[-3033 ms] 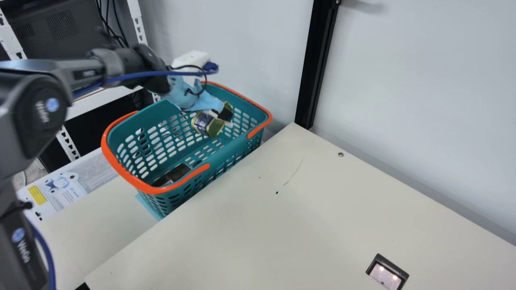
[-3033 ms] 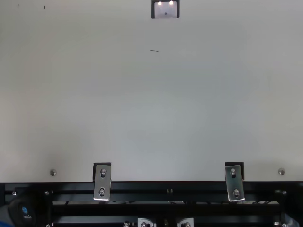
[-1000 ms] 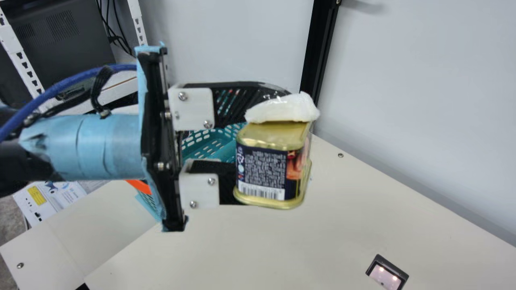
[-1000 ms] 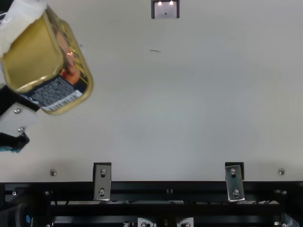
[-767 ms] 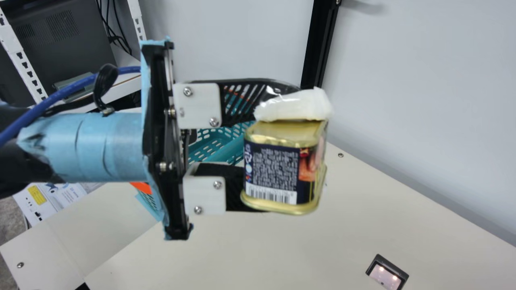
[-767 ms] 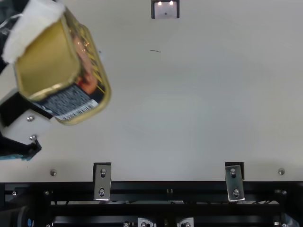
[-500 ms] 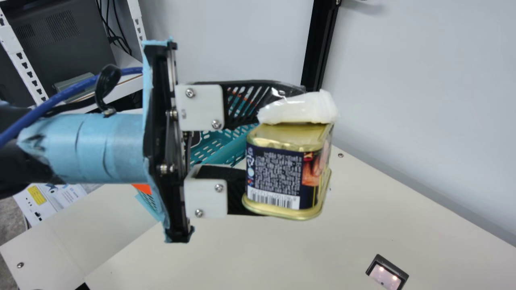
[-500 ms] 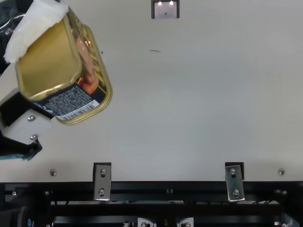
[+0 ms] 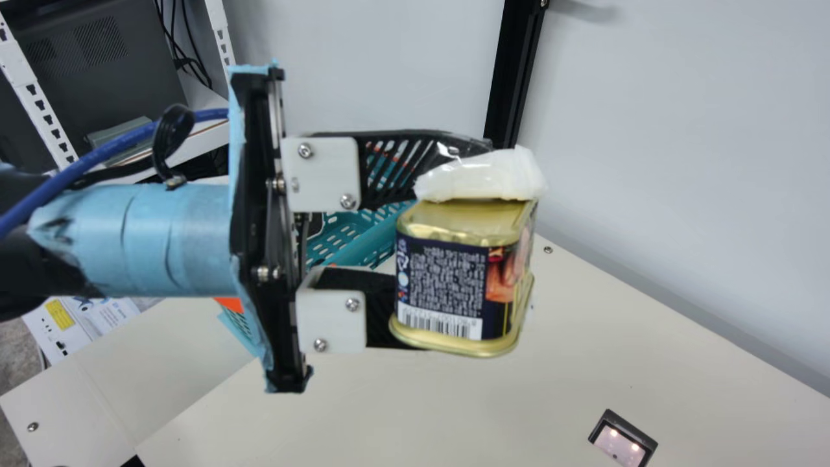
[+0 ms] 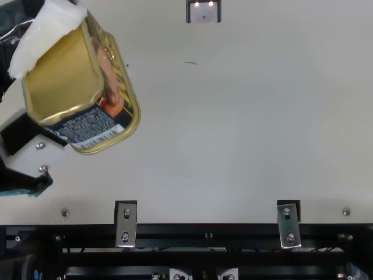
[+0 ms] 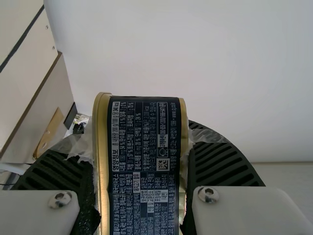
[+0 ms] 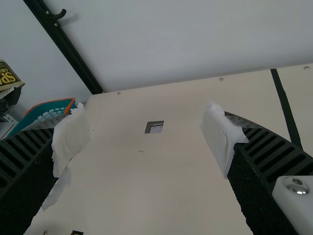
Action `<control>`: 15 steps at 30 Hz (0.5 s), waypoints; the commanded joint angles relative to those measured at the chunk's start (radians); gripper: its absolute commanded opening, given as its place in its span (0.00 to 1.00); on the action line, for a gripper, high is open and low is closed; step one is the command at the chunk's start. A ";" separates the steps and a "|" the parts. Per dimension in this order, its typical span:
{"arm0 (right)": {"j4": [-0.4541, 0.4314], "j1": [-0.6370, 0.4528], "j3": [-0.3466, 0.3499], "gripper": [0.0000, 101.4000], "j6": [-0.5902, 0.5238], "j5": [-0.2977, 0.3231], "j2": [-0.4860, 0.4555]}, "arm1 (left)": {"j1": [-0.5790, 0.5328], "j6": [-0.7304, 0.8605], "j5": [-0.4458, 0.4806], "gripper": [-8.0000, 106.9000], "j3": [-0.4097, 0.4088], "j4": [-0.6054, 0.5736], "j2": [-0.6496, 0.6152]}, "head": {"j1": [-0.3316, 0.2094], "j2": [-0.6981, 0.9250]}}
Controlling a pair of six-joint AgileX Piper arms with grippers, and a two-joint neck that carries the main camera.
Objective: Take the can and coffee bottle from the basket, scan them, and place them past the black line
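The left pincer (image 9: 457, 243) extends level, fingers (image 9: 399, 168) clamped one above the other; the right pincer (image 12: 145, 139) gapes wide.

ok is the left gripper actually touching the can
Touching. The left wrist view shows the left gripper with the can squeezed between its two fingers, one against each side.

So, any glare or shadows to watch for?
Main view: two bright spots on the scanner, lamps or reflections, I can't tell; light sheen on the gold edges of the can; its barcode free of glare. Top view: the same two spots. Right wrist view: soft shadow beside the hook.
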 commanded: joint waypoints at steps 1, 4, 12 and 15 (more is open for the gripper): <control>0.000 0.000 0.000 1.00 0.000 0.000 0.000 | 0.005 0.036 -0.028 0.16 -0.005 0.029 0.004 | -0.027 0.014; 0.000 0.000 0.000 1.00 0.000 0.000 0.000 | -0.013 0.105 -0.097 0.16 -0.021 0.074 0.032 | -0.027 0.014; 0.000 0.000 0.000 1.00 0.000 0.000 0.000 | -0.057 0.245 -0.298 0.16 -0.075 0.139 0.107 | -0.027 0.014; 0.000 0.000 0.000 1.00 0.000 0.000 0.000 | -0.074 0.301 -0.382 0.16 -0.096 0.175 0.129 | -0.027 0.014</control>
